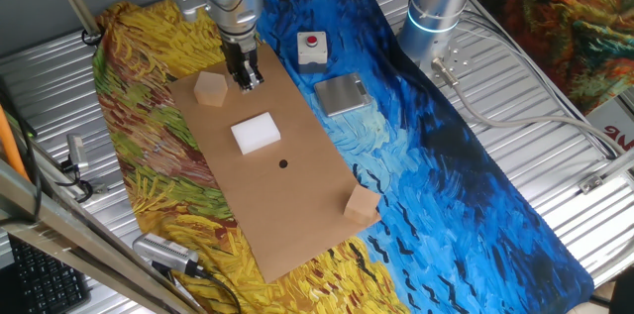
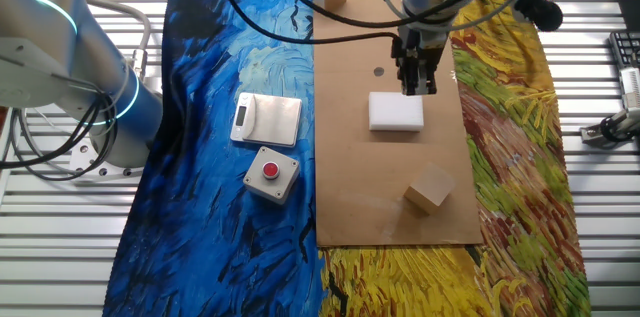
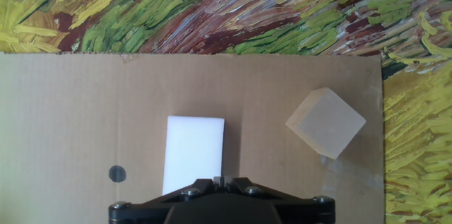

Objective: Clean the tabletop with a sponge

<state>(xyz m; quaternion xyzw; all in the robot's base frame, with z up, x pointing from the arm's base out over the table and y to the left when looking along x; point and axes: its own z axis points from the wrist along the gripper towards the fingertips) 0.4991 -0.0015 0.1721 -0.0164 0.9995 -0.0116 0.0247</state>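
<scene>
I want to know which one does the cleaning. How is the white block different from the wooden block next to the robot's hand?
The sponge is white; the wooden cube is tan. The sponge is a flat, low slab, while the cube stands taller with roughly equal sides. In the hand view the sponge lies square to the tabletop's edges, and the cube sits turned at an angle. Both rest on the tabletop, untouched by the gripper.

In the hand view, the gripper (image 3: 222, 180) is cut off by the lower edge, but its closed fingers are seen, tips together. The near end of the sponge (image 3: 193, 153) is hidden behind it. In both fixed views the fingers are seen closed together above the tabletop.
</scene>
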